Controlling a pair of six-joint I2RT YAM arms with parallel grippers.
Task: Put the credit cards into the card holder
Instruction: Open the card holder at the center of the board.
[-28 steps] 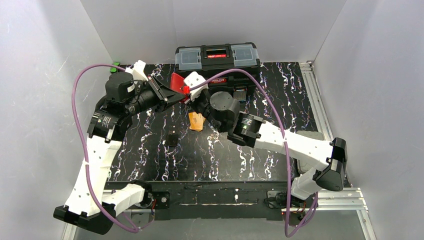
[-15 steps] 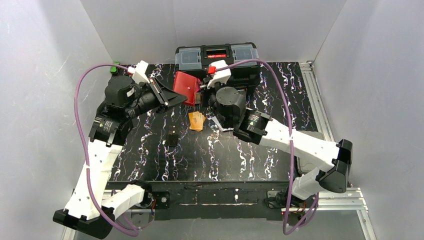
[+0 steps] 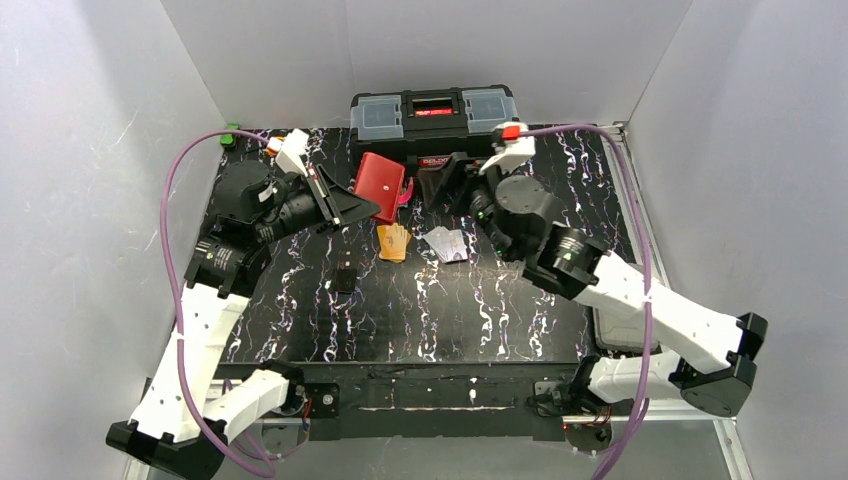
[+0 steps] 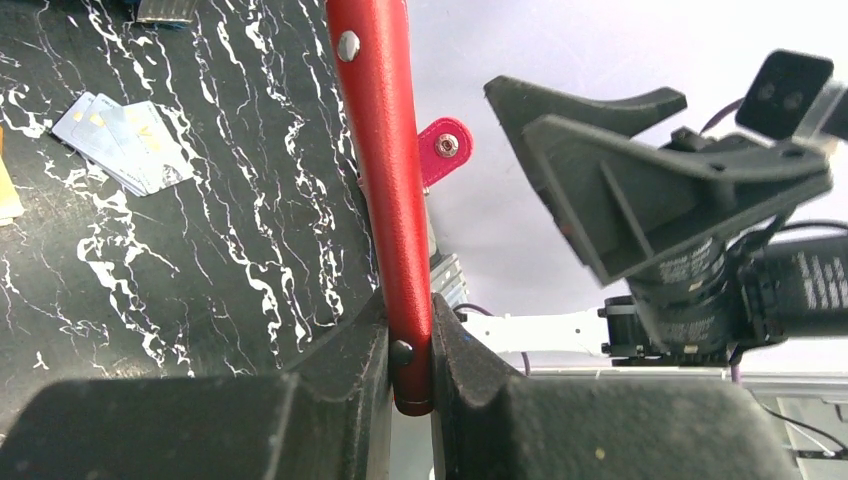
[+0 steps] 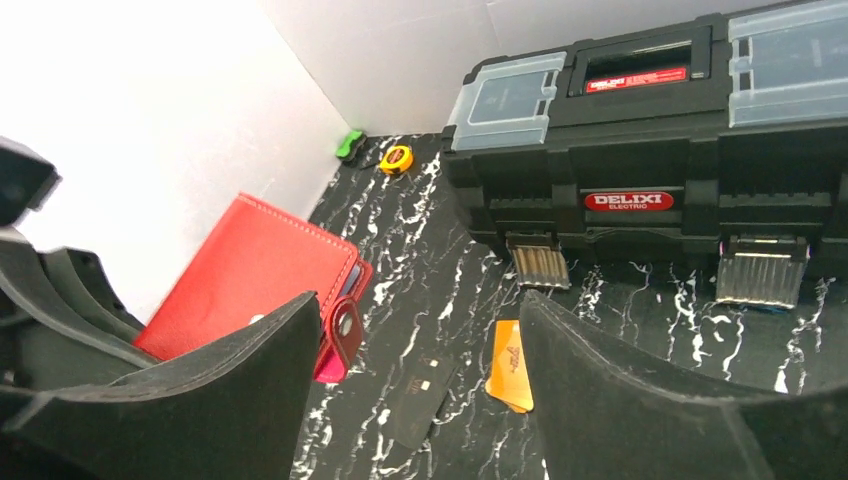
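The red card holder (image 3: pixel 381 186) hangs above the table at the back, and my left gripper (image 3: pixel 367 208) is shut on its lower edge. In the left wrist view the card holder (image 4: pixel 385 170) runs edge-on up from the gripper (image 4: pixel 410 352), its snap tab (image 4: pixel 441 150) hanging loose. My right gripper (image 3: pixel 432 188) stands open just right of the holder, nothing between its fingers. Orange credit cards (image 3: pixel 394 242) and whitish-grey credit cards (image 3: pixel 447 244) lie fanned on the table below. The right wrist view shows the holder (image 5: pixel 255 275), the orange cards (image 5: pixel 511 365) and the open right gripper (image 5: pixel 418 300).
A big black toolbox (image 3: pixel 433 120) stands at the back, close behind both grippers. A single black card (image 3: pixel 346 278) lies left of the orange pile. A yellow tape measure (image 5: pixel 397 159) and a small green object (image 5: pixel 349 145) sit in the far left corner.
My right gripper has opened and drawn back to the right, away from the card holder. The left gripper has carried the holder a little to the right.
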